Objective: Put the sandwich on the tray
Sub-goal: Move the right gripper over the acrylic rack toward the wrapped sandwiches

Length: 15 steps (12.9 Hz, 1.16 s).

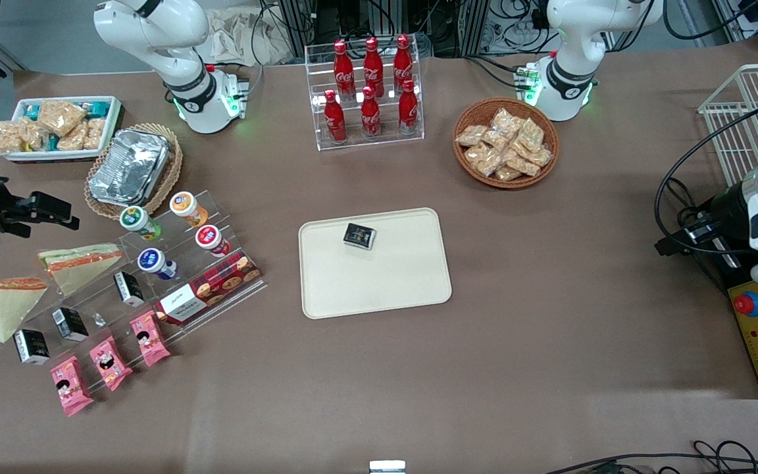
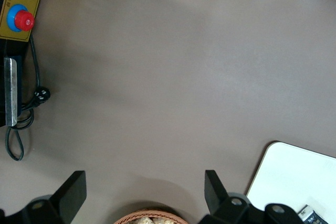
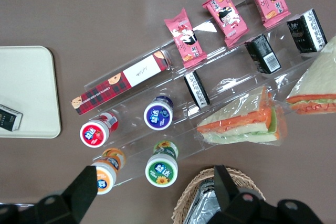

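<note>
While the tool (image 1: 56, 216) hung with its fingers (image 3: 84, 187) spread apart and nothing between them, it sat above the working arm's end of the tabletop (image 1: 550, 342), just beside the wicker basket (image 1: 172, 164) that held the crinkled foil container (image 1: 130, 166). Taking the clear stepped display rack (image 1: 155, 289) as the landmark, the sandwich (image 1: 83, 264) lay on the rack's top step, wrapped in clear film, with its orange-red and green layers showing along one edge. A second, near-identical wedge (image 1: 7, 304) lay on the same step, farther toward the working arm's end of the tabletop. Four small lidded cups, among them the blue-lidded one (image 1: 153, 261), stood on the rack alongside the sandwich. A long plaid cookie box (image 1: 211, 288) rested on a lower step, small black packs (image 1: 130, 288) sat on the steps too, and pink snack packets (image 1: 109, 362) lined the rack's lowest step, nearest the front camera. Well apart from the rack, toward the middle of the tabletop, lay the tray (image 1: 379, 289), bare except for one small dark packet (image 1: 360, 236) near its rim.
</note>
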Tool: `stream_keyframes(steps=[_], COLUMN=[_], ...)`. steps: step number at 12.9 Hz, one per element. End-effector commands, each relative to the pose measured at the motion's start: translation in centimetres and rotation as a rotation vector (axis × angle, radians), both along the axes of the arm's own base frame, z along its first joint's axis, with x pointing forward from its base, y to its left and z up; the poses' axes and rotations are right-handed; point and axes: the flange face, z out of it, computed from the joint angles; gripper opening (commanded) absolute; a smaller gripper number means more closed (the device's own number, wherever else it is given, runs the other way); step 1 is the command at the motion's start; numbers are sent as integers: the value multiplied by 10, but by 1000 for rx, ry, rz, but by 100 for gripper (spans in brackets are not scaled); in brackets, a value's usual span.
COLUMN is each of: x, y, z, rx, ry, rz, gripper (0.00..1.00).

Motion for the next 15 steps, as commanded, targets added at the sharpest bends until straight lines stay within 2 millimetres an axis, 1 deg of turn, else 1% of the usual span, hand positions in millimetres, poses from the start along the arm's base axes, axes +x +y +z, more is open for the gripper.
stream_keyframes(steps=[1,8,10,13,15], x=[0,-2,-5,-5,-7], y=[2,-5,-17,-24,-35], z=[19,21,19,10,11], rx=[-1,-3,-1,1,1], ry=[-31,-32,-13,12,11], rz=[18,0,-19,-37,-57], gripper=[98,98,98,98,98])
